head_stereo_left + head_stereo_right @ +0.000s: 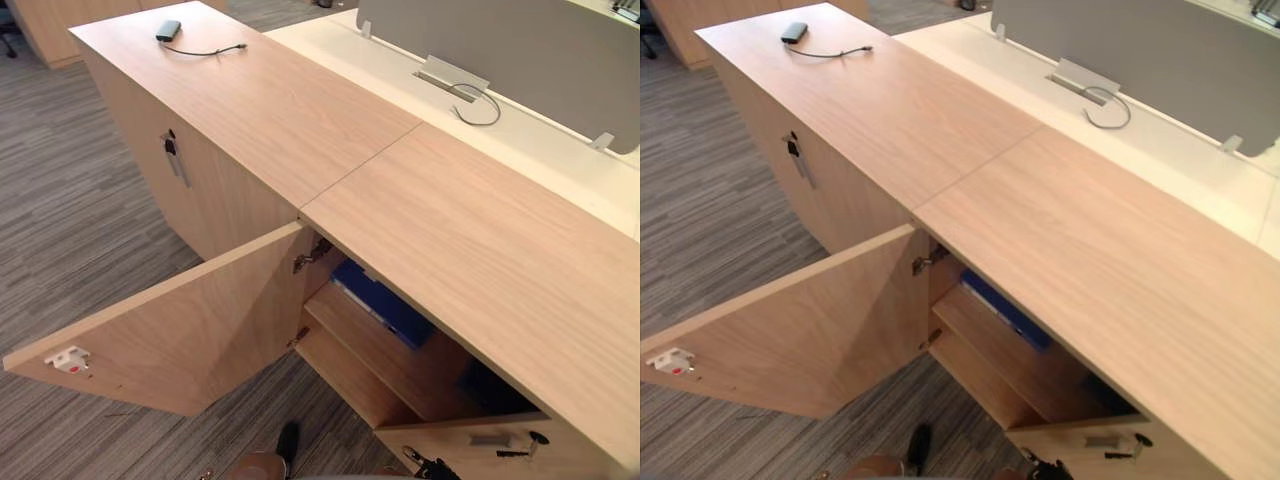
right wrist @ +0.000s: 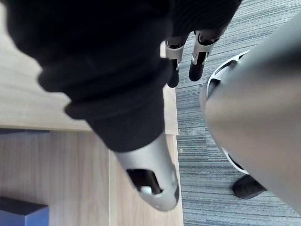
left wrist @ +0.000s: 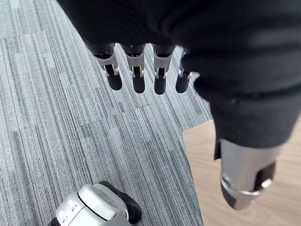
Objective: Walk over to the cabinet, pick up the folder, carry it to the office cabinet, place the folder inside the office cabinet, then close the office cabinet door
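Note:
A blue folder (image 1: 385, 305) lies on the upper shelf inside the wooden office cabinet (image 1: 480, 240). The cabinet's left door (image 1: 190, 330) swings wide open over the carpet. In the right wrist view a corner of the blue folder (image 2: 19, 212) shows on the shelf below my right hand (image 2: 197, 61), whose fingers hang straight and hold nothing. My left hand (image 3: 138, 77) hangs over the grey carpet beside a wooden edge, fingers straight and empty.
A second cabinet (image 1: 230, 90) adjoins on the left, with a key in its lock (image 1: 172, 150) and a small dark device (image 1: 168, 30) with a cable on top. Behind stands a white desk with a grey divider (image 1: 500, 40). The right door (image 1: 500, 445) carries keys.

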`<state>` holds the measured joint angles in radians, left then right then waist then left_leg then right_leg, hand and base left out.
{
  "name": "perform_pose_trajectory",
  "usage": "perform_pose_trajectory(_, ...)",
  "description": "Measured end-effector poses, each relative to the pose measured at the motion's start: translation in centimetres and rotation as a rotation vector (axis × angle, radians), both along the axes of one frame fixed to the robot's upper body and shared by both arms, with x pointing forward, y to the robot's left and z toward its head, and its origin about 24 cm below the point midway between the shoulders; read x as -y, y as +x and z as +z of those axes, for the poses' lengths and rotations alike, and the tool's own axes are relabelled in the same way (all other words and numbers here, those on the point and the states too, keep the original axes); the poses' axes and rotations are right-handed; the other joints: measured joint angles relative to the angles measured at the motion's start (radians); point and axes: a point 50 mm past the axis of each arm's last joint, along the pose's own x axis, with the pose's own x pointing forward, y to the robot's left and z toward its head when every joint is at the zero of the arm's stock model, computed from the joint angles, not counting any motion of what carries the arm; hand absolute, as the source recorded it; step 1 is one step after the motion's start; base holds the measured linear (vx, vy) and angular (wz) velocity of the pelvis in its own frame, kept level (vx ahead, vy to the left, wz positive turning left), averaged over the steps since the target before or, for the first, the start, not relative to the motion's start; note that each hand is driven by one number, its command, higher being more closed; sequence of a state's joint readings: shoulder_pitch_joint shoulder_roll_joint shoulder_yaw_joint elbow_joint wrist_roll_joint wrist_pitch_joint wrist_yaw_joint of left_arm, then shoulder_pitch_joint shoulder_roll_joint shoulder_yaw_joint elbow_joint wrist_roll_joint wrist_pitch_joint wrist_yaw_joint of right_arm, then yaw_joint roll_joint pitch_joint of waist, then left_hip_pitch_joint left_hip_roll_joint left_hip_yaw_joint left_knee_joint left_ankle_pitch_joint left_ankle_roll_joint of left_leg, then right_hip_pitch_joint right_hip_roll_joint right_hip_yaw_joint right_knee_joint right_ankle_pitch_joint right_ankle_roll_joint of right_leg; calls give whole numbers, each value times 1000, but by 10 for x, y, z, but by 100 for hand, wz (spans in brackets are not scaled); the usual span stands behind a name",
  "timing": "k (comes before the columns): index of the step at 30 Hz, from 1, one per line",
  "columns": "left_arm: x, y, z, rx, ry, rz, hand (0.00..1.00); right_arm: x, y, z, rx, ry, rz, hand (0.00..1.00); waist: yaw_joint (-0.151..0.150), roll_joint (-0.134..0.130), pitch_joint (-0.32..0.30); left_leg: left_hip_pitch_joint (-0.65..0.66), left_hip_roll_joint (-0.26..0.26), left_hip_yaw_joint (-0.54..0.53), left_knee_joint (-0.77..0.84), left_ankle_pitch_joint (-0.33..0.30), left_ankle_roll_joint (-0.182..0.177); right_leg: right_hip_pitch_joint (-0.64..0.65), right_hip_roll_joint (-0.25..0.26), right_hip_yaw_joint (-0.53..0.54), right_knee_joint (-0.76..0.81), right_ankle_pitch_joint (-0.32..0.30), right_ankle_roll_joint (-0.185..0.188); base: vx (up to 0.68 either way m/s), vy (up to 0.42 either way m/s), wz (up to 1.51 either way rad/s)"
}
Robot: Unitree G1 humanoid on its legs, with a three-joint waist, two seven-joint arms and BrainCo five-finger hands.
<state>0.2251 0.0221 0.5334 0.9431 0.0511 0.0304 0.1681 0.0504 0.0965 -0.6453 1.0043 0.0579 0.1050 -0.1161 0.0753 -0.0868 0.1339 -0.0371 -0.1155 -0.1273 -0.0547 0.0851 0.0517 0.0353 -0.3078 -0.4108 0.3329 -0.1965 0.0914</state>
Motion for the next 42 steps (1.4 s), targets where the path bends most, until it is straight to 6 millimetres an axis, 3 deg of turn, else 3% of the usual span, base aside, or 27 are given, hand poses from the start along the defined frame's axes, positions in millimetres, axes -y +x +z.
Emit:
perform_pose_trajectory(2, -1, 1, 0, 7, 0, 9, 0, -2, -5, -2, -17, 16, 2, 0, 2, -9, -27, -2, -6, -15, -34, 14, -16, 11, 11, -42, -54, 37, 8, 11, -245, 25)
perform_pose_trajectory(5, 2, 4, 0, 21, -13, 35, 0, 0, -7, -2, -26, 13, 0, 0, -5, 10, -36, -16, 25, -44, -37, 17, -36, 31, 46, -86, -86, 37, 8, 6, -224, 35)
perform_pose_trajectory(10, 2, 5, -1, 34, -28, 53, 0, -2, -19, -6, -77, 44, -34, 0, -18, 10, -40, -12, 37, -89, -32, 52, -64, 91, 82, -139, -121, 32, 0, 19, -146, 48)
perform_pose_trajectory(15, 4, 7, -1, 32, -35, 29, 0, -2, -12, -6, -67, 47, -26, 0, -18, 14, -38, -12, 37, -89, -37, 58, -66, 105, 95, -136, -152, 32, 0, -35, -50, 4)
perform_pose_trajectory(19, 4, 11, 0, -4, 2, -112, 0, -3, -4, -4, -47, 40, 3, 0, -27, 21, -22, -15, 35, -92, -38, 60, -72, 116, 101, -138, -173, 20, 5, -108, -16, 4)
perform_pose_trajectory(25, 3, 9, 0, -6, 1, -101, 0, -3, -1, -3, -36, 28, 36, 0, -26, 22, -2, -32, 34, -81, -36, 59, -70, 125, 95, -203, -162, 1, 19, -66, 14, 37)
perform_pose_trajectory(28, 3, 11, 1, 10, 5, -83, 0, -3, 3, -1, -16, 17, 49, 0, -30, 14, 28, -78, 40, 37, 30, 30, -36, 135, 67, -274, -129, -11, 24, -5, 22, 65)
perform_pose_trajectory(30, 2, 9, 1, 11, 4, -60, 0, -2, 10, 0, 2, 11, 51, 0, -28, 17, 54, -112, 84, 202, 117, 11, -27, 153, 54, -300, -112, -12, 34, 11, -2, 34)
perform_pose_trajectory(35, 1, 1, 0, 9, -6, -12, 0, -4, 39, 6, 62, 16, 64, 0, -29, 14, 62, -107, 61, 194, 94, 27, -27, 148, 37, -297, -104, -15, 35, 66, 5, 5)
perform_pose_trajectory(39, 1, -1, 0, 29, -29, 64, 0, 3, 46, 9, 81, 6, 44, 0, -33, 15, 57, -79, 61, 172, 13, 62, -37, 151, 34, -305, -86, -15, 34, 46, -18, 17)
perform_pose_trajectory(42, 2, -1, -1, 43, -42, 100, 0, 10, 46, 9, 77, -12, 46, 0, -41, 15, 55, -81, 67, 178, 6, 50, -26, 150, 30, -319, -63, -7, 22, -10, -14, 9)
